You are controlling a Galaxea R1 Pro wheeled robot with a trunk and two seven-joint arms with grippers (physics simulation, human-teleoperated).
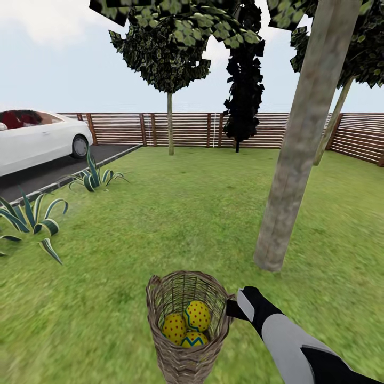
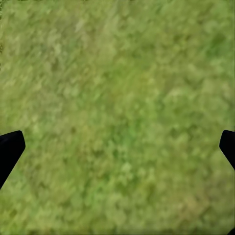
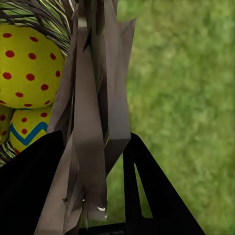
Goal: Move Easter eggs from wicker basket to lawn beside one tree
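Note:
The wicker basket (image 1: 156,309) is held up above the lawn (image 1: 186,213) close in front of me, holding three Easter eggs: two yellow ones with red dots (image 1: 198,314) (image 1: 174,326) and one with a blue zigzag (image 1: 194,340). My right gripper (image 1: 232,309) is at the basket's right rim. In the right wrist view the gripper (image 3: 93,142) is shut on the basket wall (image 3: 93,98), one finger inside and one outside, with a dotted egg (image 3: 27,68) and the zigzag egg (image 3: 27,129) just beyond. My left gripper (image 2: 117,147) hangs open over bare grass. A thick tree trunk (image 1: 301,144) rises just beyond the basket to the right.
Two spiky plants (image 1: 32,218) (image 1: 93,176) border a driveway with a white car (image 1: 37,138) at the left. A slat fence (image 1: 186,129) closes the back, with a thin tree (image 1: 170,122), a dark narrow tree (image 1: 242,80) and a leaning trunk (image 1: 333,122) before it.

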